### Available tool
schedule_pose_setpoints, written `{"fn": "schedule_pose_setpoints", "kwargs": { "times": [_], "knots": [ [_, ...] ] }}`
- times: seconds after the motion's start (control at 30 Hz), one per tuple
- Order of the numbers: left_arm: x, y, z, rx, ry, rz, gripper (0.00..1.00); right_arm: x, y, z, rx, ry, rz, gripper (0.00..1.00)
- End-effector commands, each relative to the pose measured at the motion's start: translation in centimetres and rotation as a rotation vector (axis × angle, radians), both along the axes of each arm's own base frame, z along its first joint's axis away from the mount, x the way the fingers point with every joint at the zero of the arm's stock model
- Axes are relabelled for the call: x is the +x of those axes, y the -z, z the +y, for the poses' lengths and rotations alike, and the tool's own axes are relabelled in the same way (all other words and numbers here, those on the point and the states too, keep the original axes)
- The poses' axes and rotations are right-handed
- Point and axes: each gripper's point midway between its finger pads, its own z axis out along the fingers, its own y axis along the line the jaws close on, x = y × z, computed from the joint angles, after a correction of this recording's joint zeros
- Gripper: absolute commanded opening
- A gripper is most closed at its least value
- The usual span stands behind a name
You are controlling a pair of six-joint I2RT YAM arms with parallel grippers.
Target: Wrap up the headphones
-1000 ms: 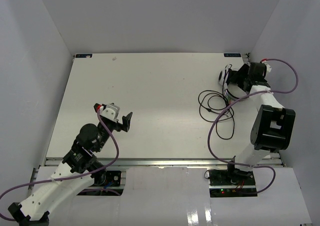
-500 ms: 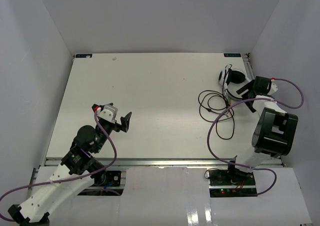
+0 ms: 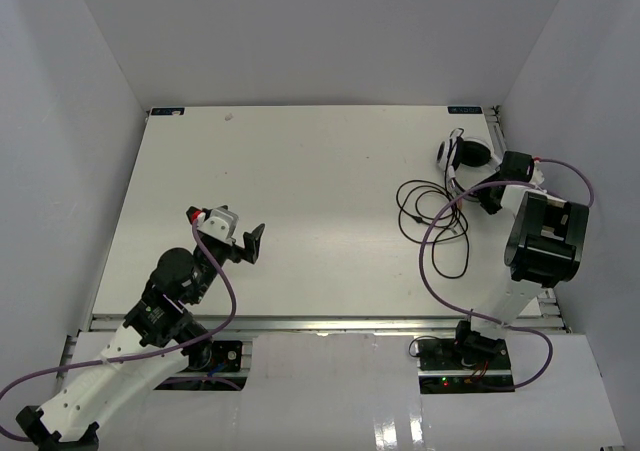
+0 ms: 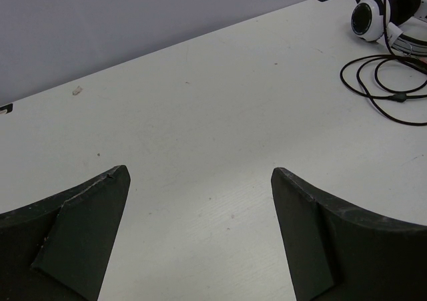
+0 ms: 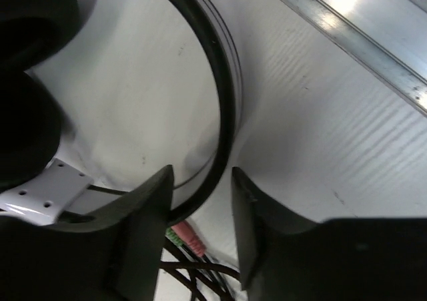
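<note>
The headphones (image 3: 468, 156) lie at the far right of the table, white and black, their thin black cable (image 3: 432, 216) in loose loops just left of them. My right gripper (image 3: 486, 194) reaches in from the right. In the right wrist view its jaws (image 5: 201, 181) straddle the black headband (image 5: 223, 101): the left finger touches the band, and a gap shows at the right finger. Pink and green plugs (image 5: 185, 237) lie under the fingers. My left gripper (image 3: 243, 233) hovers open and empty over the left of the table. From there the headphones (image 4: 383, 14) and cable (image 4: 387, 81) show far off.
An aluminium rail (image 5: 353, 34) runs along the table's right edge close behind the headphones. The right arm's purple cable (image 3: 430, 261) hangs in a loop over the table by the black cable. White walls enclose the table on three sides.
The right gripper came down off the earcups towards me onto the headband, and its jaws have narrowed around the band. The left arm has hardly moved.
</note>
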Motion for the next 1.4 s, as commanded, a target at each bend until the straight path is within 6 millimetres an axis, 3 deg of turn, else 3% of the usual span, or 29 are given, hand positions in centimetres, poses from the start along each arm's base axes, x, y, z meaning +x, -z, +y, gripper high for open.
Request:
{"fn": "schedule_pose_setpoints", "kwargs": {
  "times": [0.0, 0.1, 0.33, 0.47, 0.53, 0.63, 0.8, 1.17, 1.37],
  "knots": [
    [0.1, -0.3, 0.1, -0.004, -0.006, -0.007, 0.98, 1.3, -0.1, 1.0, 0.053, -0.067, -0.039, 0.22],
    [0.2, -0.3, 0.1, -0.003, -0.008, -0.006, 0.98, 2.3, -0.7, 2.3, 0.086, -0.154, -0.098, 0.09],
    [0.1, -0.3, 0.2, -0.005, -0.01, -0.008, 0.98, 4.3, -2.6, 5.9, 0.079, -0.418, -0.15, 0.08],
    [0.1, -0.3, 0.1, -0.005, -0.007, -0.006, 0.98, 4.8, -2.9, 12.1, -0.04, -0.711, -0.067, 0.08],
    [0.1, -0.3, 0.2, -0.005, -0.008, -0.006, 0.98, 5.8, -3.8, 14.4, -0.13, -0.845, -0.054, 0.08],
    [0.1, -0.3, 0.2, -0.008, -0.009, -0.007, 0.98, 6.5, -3.6, 18.2, -0.226, -1.003, -0.015, 0.08],
    [0.1, -0.4, 0.2, -0.008, -0.007, -0.009, 0.98, 7.4, -3.0, 19.8, -0.297, -1.13, 0.062, 0.08],
    [0.2, -0.2, 0.0, -0.004, -0.004, -0.004, 0.98, 10.2, -1.8, 20.9, -0.389, -1.313, 0.084, 0.09],
    [0.3, 0.2, -0.1, 0.005, -0.005, 0.007, 0.98, 10.3, -1.1, 23.0, -0.336, -1.436, 0.032, 0.33]
  ]
}}
